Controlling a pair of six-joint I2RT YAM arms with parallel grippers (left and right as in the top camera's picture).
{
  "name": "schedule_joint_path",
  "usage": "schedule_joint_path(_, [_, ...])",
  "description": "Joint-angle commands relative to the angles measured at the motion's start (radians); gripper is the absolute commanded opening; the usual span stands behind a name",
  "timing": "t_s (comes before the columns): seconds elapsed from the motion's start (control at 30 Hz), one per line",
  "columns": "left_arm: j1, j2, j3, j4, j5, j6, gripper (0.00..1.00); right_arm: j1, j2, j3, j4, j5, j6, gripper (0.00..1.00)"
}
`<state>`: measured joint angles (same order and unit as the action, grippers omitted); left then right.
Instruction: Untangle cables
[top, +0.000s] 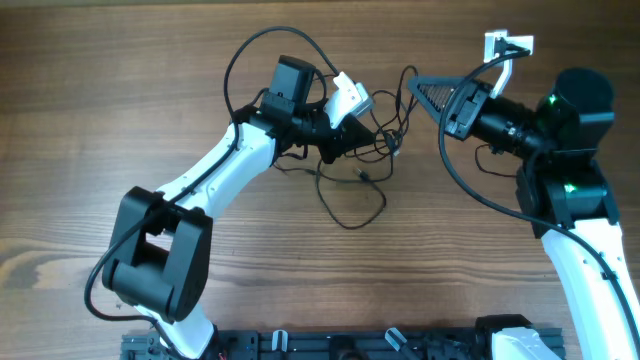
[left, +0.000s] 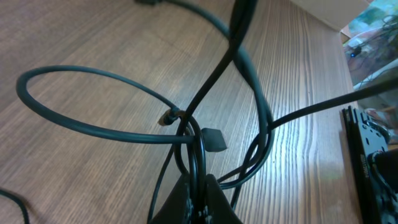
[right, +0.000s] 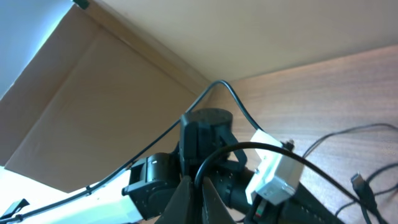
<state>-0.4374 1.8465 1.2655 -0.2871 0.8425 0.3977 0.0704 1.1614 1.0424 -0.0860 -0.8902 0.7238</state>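
The cables sit knotted around the middle of the table. Left gripper, at the knot's 10 o'clock, is pinched tight on strands. Right gripper, at 2 o'clock, looks clamped on a loop, presumably so they can tug it apart.

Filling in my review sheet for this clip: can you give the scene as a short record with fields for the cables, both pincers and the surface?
cables: thin, black, tangled in loose loops mid-table between the arms
left pincer: shut on cables, strands running into its tips
right pincer: shut, a cable loop caught at its tips
surface: wooden table
task state: not yet untangled
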Motion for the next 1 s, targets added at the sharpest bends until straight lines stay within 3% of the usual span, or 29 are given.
schedule_joint_path(0.0, [0.039, -0.042, 0.012, 0.034, -0.002, -0.049, 0.04, -0.006, 0.002, 0.018, -0.085, 0.087, -0.069, 0.05])
schedule_joint_path(0.3, [0.127, -0.133, 0.012, 0.048, -0.002, -0.127, 0.04, -0.006, 0.002, 0.016, -0.284, 0.296, -0.147, 0.05])
schedule_joint_path(0.67, [0.293, -0.304, 0.012, 0.049, -0.019, -0.196, 0.06, -0.006, 0.004, 0.016, -0.571, 0.908, -0.117, 0.04])
schedule_joint_path(0.97, [0.479, -0.412, 0.012, -0.033, -0.021, -0.23, 0.06, -0.076, 0.107, 0.016, -0.615, 0.995, -0.096, 0.04])
